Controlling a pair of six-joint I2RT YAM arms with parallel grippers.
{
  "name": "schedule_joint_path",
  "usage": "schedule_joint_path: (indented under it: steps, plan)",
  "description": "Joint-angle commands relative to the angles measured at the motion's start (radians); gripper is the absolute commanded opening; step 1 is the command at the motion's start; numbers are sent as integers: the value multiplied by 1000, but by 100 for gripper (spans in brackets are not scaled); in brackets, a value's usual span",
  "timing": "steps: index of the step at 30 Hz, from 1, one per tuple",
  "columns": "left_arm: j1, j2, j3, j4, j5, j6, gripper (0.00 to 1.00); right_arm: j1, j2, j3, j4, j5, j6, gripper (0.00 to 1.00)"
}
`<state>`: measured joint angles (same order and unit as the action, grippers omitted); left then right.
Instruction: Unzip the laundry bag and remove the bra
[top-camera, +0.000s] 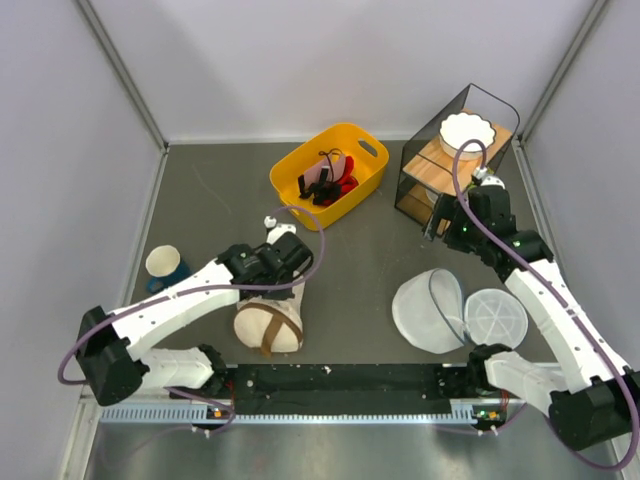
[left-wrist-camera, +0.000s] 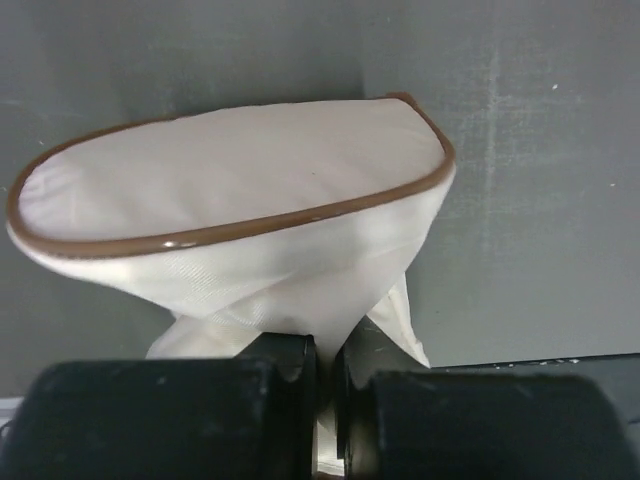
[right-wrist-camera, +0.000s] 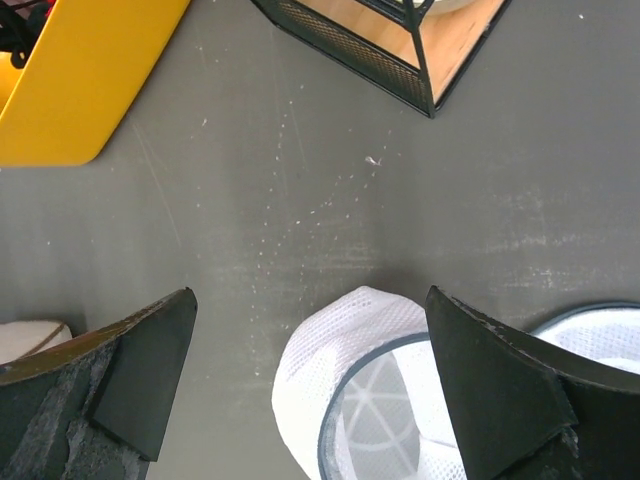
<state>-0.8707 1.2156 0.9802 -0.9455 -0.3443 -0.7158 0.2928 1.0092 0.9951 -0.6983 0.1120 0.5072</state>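
Left gripper (left-wrist-camera: 325, 345) sat on the cream canvas drum-shaped laundry bag with brown strap (top-camera: 268, 325), jaws clamped together on a pinch of its cream fabric. In the left wrist view I saw an oval cream panel edged in brown piping, with the cloth below it twisted in toward the jaws. I couldn't tell whether the zipper was open or shut.

From the top camera the laundry bag lay on the grey tabletop (top-camera: 360, 260) at near left, just beyond the arm bases, with the strap crossing its near end.

Right gripper (right-wrist-camera: 310, 300) hung over bare tabletop, jaws wide apart and holding nothing. Below it were two white mesh round pouches: one open (top-camera: 430, 310), and one flat (top-camera: 495, 318) just beside it.

At the far side stood a yellow plastic bin (top-camera: 365, 180) with black and red items inside. Right of it stood a black wire rack with wooden shelves (top-camera: 425, 175), a white scalloped bowl (top-camera: 468, 132) on top. A small blue cup (top-camera: 162, 262) stood at far left.
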Motion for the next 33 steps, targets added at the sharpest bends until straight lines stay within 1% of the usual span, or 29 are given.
schedule_joint_path:
  steps: [1, 2, 3, 4, 5, 6, 8, 12, 13, 15, 16, 17, 18, 20, 21, 22, 23, 24, 25, 26, 27, 29, 30, 31, 33]
  plan:
    - [1, -31, 151, -24, -26, 13, 0, 8, 5, 36, 51, -57, -10, 99]
    - [7, -48, 166, -9, -6, 38, 0, 6, 5, 34, 56, -72, -13, 99]
    - [15, -57, 176, 14, 60, 48, 0, 11, 3, 31, 62, -109, -19, 99]
    - [27, -65, 189, 39, 103, 61, 0, 16, -4, 24, 66, -109, -21, 99]
    - [68, -74, 192, 98, 170, 85, 0, 23, -9, 19, 77, -138, -25, 99]
    - [93, -70, 195, 118, 289, 93, 0, 37, -17, 14, 83, -149, -35, 99]
    - [156, -16, 210, 163, 410, 113, 0, 84, -41, -6, 115, -158, -45, 99]
    - [168, 116, 255, 183, 502, 162, 0, 155, -60, -35, 132, -143, -59, 99]
    - [167, 165, 279, 182, 557, 167, 4, 167, -63, -45, 132, -143, -61, 99]
    - [167, 196, 308, 177, 609, 173, 46, 207, -75, -58, 132, -138, -64, 99]
    - [165, 197, 322, 178, 637, 177, 68, 222, -77, -76, 132, -133, -62, 99]
    - [168, 188, 330, 177, 633, 187, 93, 262, -81, -82, 128, -115, -53, 99]
    - [168, 174, 334, 175, 621, 194, 99, 293, -92, -91, 141, -73, -32, 99]
    - [189, 118, 336, 171, 570, 211, 99, 382, -103, -125, 169, -31, -29, 99]
    - [203, 98, 336, 162, 545, 217, 99, 511, -103, -128, 177, 63, -32, 99]
    - [222, 57, 328, 134, 524, 226, 99, 567, -92, -127, 180, 110, -33, 99]
    - [277, 33, 322, 116, 489, 239, 99, 625, -80, -124, 180, 148, -36, 99]
    - [310, 7, 312, 103, 484, 245, 99, 704, -67, -119, 183, 205, -41, 99]
    - [349, -43, 283, 91, 485, 251, 99, 747, -38, -106, 195, 231, -42, 99]
    - [422, -66, 267, 87, 485, 259, 99, 784, -25, -101, 209, 256, -50, 99]
    - [458, -92, 253, 86, 490, 266, 99, 858, -6, -93, 224, 302, -70, 99]
    - [542, -149, 223, 76, 499, 285, 99, 914, 67, -55, 264, 334, -93, 99]
    - [564, -162, 215, 70, 511, 292, 99, 958, 98, -15, 275, 344, -110, 99]
    - [581, -174, 212, 65, 516, 300, 99, 970, 177, 8, 276, 347, -116, 99]
    - [613, -183, 200, 62, 498, 311, 99, 997, 253, 71, 276, 370, -130, 98]
